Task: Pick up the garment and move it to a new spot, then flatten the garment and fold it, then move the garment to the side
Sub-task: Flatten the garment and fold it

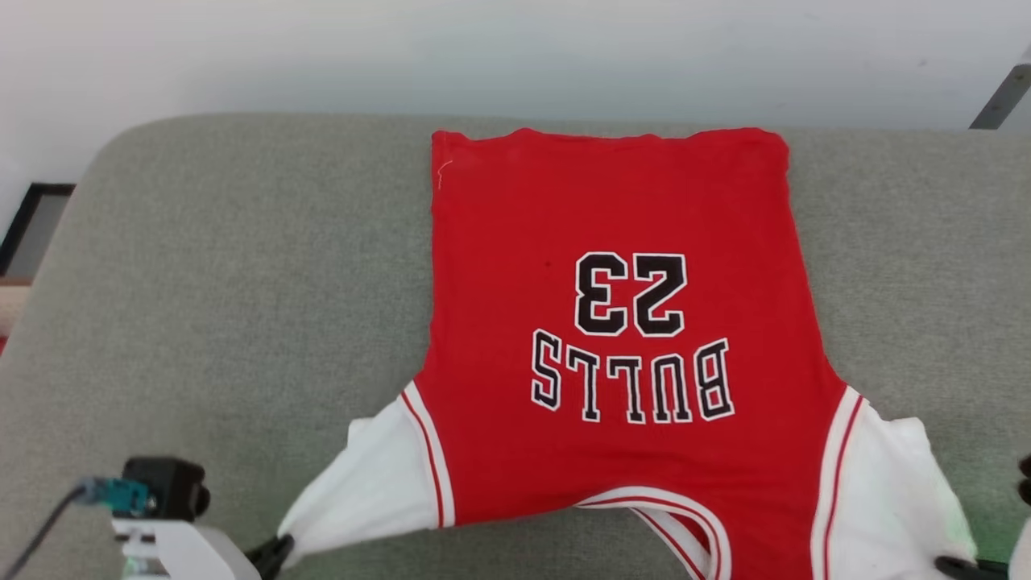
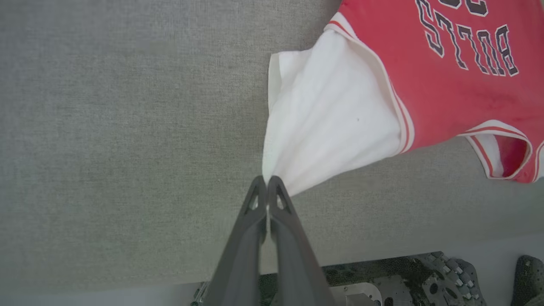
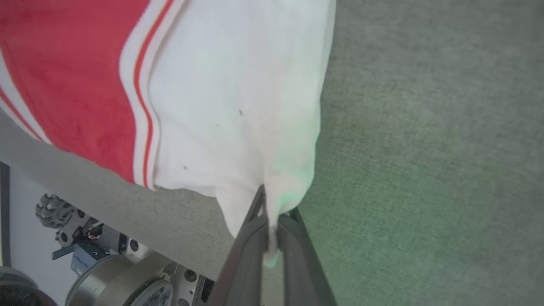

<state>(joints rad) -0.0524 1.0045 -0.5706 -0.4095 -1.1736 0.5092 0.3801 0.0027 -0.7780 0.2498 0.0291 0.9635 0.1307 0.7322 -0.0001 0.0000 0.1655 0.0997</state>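
Garment (image 1: pixel 612 322): soft knit jersey with a red body, white short sleeves and red-and-white striped trim. It lies flat and print-up on the padded surface (image 1: pixel 242 282), hem at the far edge and neck toward the robot, so the black, white-edged "BULLS" and "23" read upside down from the head.
Padded surface: grey-green upholstery in a coarse matte weave, with rounded far corners.
Left sleeve (image 2: pixel 331 119): pulled out to a point, its pleats fanning back from the fingertips.
Left gripper (image 2: pixel 267 180): two long dark fingers with triangular cut-outs near the tips, pressed together and pinching the tip of that sleeve. It sits low near the front edge and points toward the jersey.
Right sleeve (image 3: pixel 238 85): bunched and rounded, draping over one fingertip.
Right gripper (image 3: pixel 272 208): its fingers are closed on a gather of this sleeve, with a tuft of white cloth hanging between them.
Left arm: a pale forearm at the lower left of the head view, carrying a black wrist camera (image 1: pixel 165 486) with a teal plug and grey cable.
Head view adds: most of the jersey's outline, its straight hem and a loose white thread (image 1: pixel 441 171) near one hem corner.
Left wrist view adds: the neck opening (image 2: pixel 505 155), a striped loop with red inside.
Right wrist view adds: small dark specks on the white cloth, and the robot base (image 3: pixel 110 272) with a roller wheel (image 3: pixel 53 210) below the front edge.
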